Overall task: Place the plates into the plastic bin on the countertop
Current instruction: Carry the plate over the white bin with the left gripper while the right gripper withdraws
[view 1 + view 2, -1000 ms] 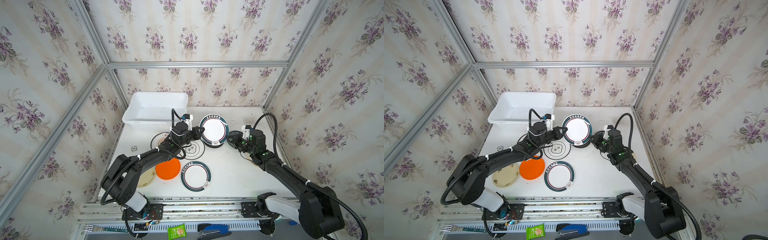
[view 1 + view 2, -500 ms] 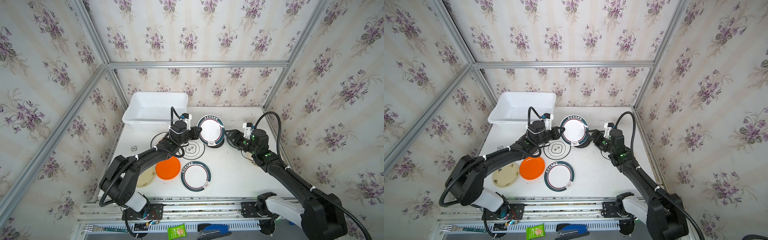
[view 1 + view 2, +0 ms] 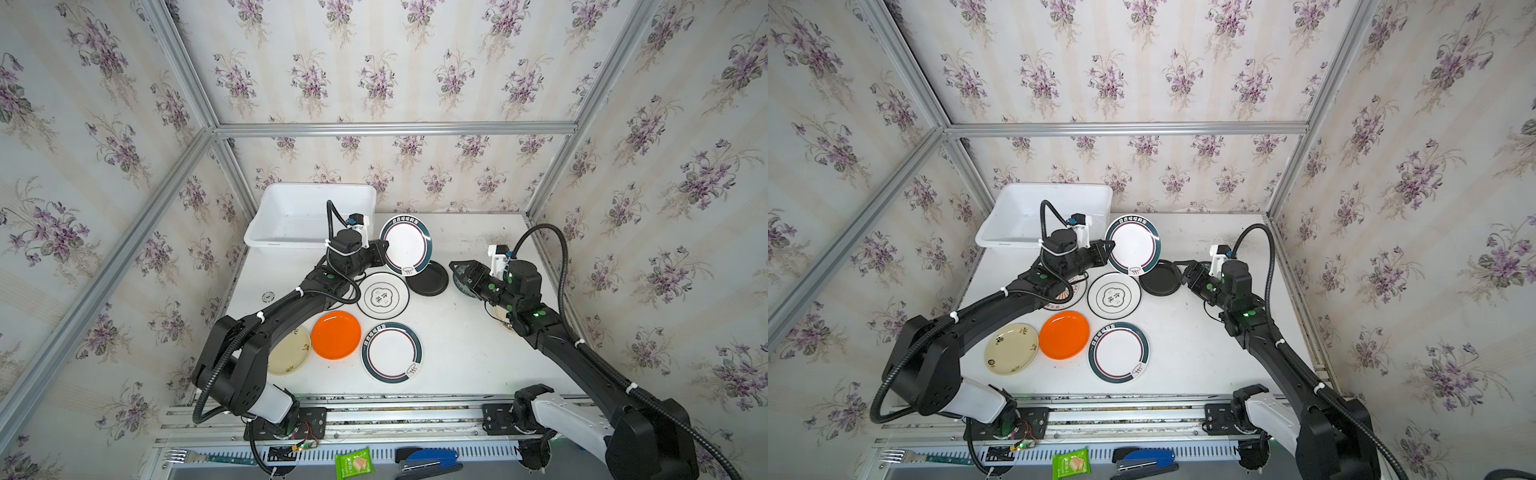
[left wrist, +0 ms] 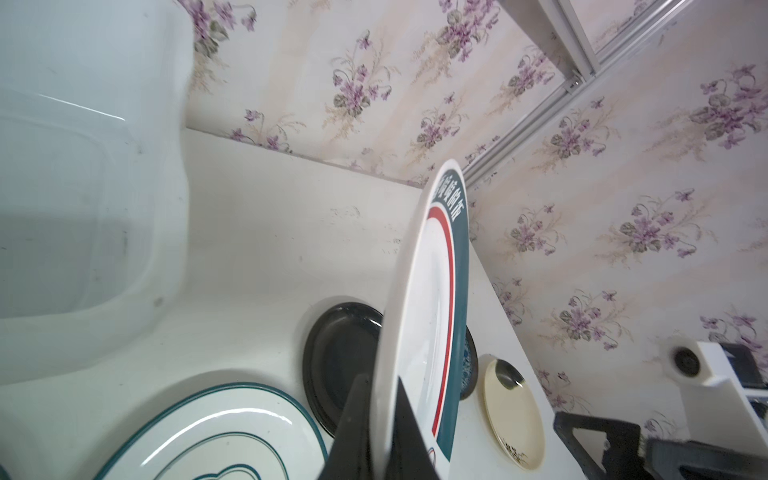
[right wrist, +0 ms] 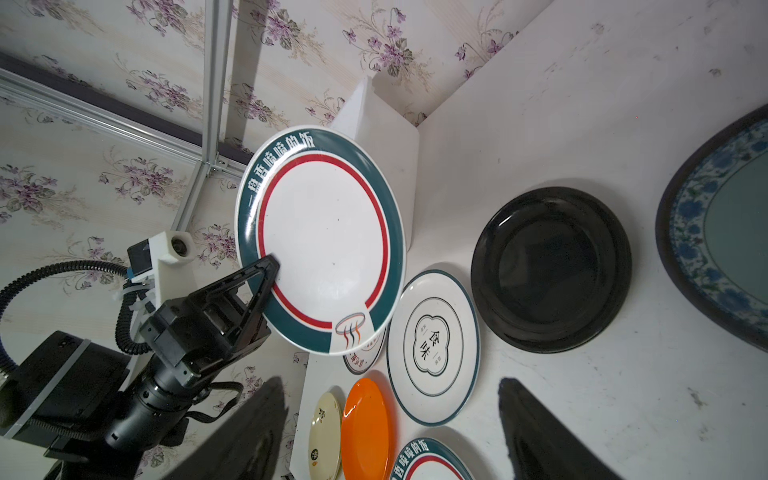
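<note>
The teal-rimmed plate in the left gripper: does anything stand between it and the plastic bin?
Nothing visible does. The left gripper holds the teal-rimmed plate raised on edge, beside the plastic bin, at its right end. Only the bin's own wall lies between them.

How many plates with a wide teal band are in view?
2. The held plate is tilted in the left gripper, near the bin; the flat plate lies on the countertop next to the orange plate. An arm could hide more.
</note>
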Robot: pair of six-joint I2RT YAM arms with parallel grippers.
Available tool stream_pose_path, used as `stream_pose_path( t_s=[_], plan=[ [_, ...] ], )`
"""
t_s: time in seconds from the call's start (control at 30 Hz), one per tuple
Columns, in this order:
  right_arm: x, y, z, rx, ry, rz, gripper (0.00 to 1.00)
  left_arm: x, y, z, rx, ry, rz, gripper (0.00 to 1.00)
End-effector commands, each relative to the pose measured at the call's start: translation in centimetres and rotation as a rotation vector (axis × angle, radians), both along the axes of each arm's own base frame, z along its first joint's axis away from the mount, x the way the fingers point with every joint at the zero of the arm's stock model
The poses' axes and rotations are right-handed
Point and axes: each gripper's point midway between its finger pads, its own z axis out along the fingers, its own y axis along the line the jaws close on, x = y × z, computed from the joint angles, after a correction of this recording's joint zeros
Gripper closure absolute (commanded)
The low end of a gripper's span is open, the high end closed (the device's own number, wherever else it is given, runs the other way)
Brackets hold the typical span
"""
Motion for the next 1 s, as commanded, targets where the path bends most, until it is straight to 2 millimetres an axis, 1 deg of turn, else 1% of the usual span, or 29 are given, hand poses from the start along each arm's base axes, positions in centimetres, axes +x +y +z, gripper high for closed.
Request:
stream_pose_path(
  t_s=[0.0, 0.07, 0.13, 0.17, 0.23, 0.37, 0.47, 0.57, 0.7, 0.83, 0.97],
  plan=[
    [-0.1, -0.8, 0.5, -0.054, -0.039, -0.024, 0.17, 1.7, 3.6, 1.4, 0.038, -0.036, 0.107, 1.00],
    [-0.5, -1.2, 0.7, -0.064, -0.052, -0.031, 0.17, 2.6, 6.5, 1.8, 0.050, -0.036, 0.179, 1.00],
    [-0.9, -1.5, 0.6, -0.071, -0.063, -0.044, 0.17, 3.0, 8.8, 2.1, 0.067, -0.046, 0.236, 1.00],
    [-1.1, -1.8, 0.4, -0.077, -0.063, -0.056, 0.15, 3.2, 10.1, 2.3, 0.080, -0.054, 0.272, 1.00],
    [-1.3, -2.1, 0.1, -0.091, -0.064, -0.069, 0.14, 3.6, 12.3, 2.2, 0.114, -0.059, 0.338, 1.00],
    [-1.5, -2.2, -0.3, -0.119, -0.056, -0.060, 0.14, 4.7, 15.4, 1.7, 0.153, -0.051, 0.417, 1.00],
    [-1.6, -2.3, -0.6, -0.132, -0.053, -0.058, 0.14, 5.8, 17.3, 1.8, 0.259, -0.055, 0.485, 1.00],
    [-1.6, -2.4, -0.6, -0.146, -0.055, -0.057, 0.14, 7.3, 18.5, 2.1, 0.340, -0.050, 0.520, 1.00],
    [-1.8, -2.6, -0.9, -0.168, -0.049, -0.058, 0.14, 9.7, 19.2, 2.4, 0.366, -0.025, 0.522, 1.00],
    [-2.0, -3.1, -1.5, -0.195, -0.029, -0.071, 0.14, 12.2, 19.4, 1.1, 0.379, 0.035, 0.496, 1.00],
    [-2.3, -3.4, -1.9, -0.216, -0.027, -0.080, 0.14, 14.0, 19.4, -1.1, 0.380, 0.096, 0.480, 1.00]
  ],
)
